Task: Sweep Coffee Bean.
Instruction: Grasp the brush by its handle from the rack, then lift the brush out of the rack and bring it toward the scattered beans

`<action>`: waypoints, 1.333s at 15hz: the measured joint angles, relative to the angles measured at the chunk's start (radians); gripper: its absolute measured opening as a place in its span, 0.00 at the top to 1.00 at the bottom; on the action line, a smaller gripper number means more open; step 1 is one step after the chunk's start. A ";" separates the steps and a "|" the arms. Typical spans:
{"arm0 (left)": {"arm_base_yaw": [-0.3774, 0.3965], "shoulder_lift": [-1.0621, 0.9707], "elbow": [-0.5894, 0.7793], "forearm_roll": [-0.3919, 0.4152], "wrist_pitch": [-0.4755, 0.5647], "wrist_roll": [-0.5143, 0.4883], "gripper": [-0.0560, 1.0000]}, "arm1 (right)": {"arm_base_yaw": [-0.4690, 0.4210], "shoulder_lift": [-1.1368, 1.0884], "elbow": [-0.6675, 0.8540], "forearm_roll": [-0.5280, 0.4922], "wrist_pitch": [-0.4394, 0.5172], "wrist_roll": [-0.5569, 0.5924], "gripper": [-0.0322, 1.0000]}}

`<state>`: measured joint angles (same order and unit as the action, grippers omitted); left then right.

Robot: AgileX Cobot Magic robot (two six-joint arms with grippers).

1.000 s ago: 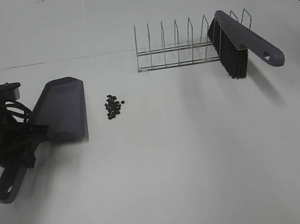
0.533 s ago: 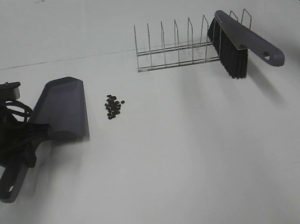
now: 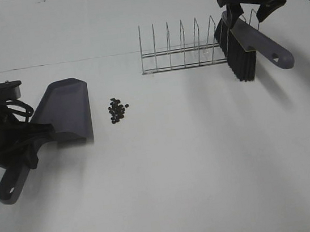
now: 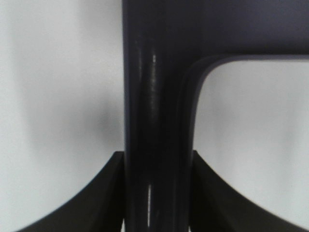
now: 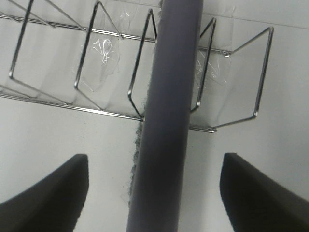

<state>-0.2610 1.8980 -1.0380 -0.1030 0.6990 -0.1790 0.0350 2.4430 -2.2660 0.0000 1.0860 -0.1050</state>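
The coffee beans (image 3: 117, 110) lie in a small loose cluster on the white table, just right of the grey dustpan (image 3: 63, 111). My left gripper (image 3: 25, 147) is shut on the dustpan's handle (image 4: 154, 121), which fills the gap between the jaws in the left wrist view; the pan rests on the table. The grey brush (image 3: 251, 40) with black bristles (image 3: 238, 53) leans in the right end of the wire rack (image 3: 183, 49). My right gripper (image 3: 249, 9) is open above the brush handle (image 5: 169, 121), with its fingers (image 5: 48, 193) wide apart on either side.
The wire rack (image 5: 111, 63) has several upright dividers and stands at the back of the table, taped down. The table's far edge and a dark area lie behind the right arm.
My right gripper has come in from the upper right and moved down over the brush handle. The left arm and dustpan have shifted only slightly.
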 joint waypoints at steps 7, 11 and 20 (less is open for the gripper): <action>0.000 0.000 0.000 0.000 0.000 0.000 0.64 | -0.026 0.092 0.000 0.000 -0.084 0.000 0.39; 0.000 0.000 0.000 0.000 0.000 0.000 0.64 | -0.028 0.099 -0.002 0.026 -0.087 0.000 0.63; 0.000 0.000 0.000 0.000 0.000 0.000 0.64 | -0.025 0.002 -0.005 0.000 -0.057 0.072 0.71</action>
<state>-0.2610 1.8980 -1.0380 -0.1030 0.6990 -0.1790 0.0100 2.4450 -2.2710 0.0000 1.0290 -0.0330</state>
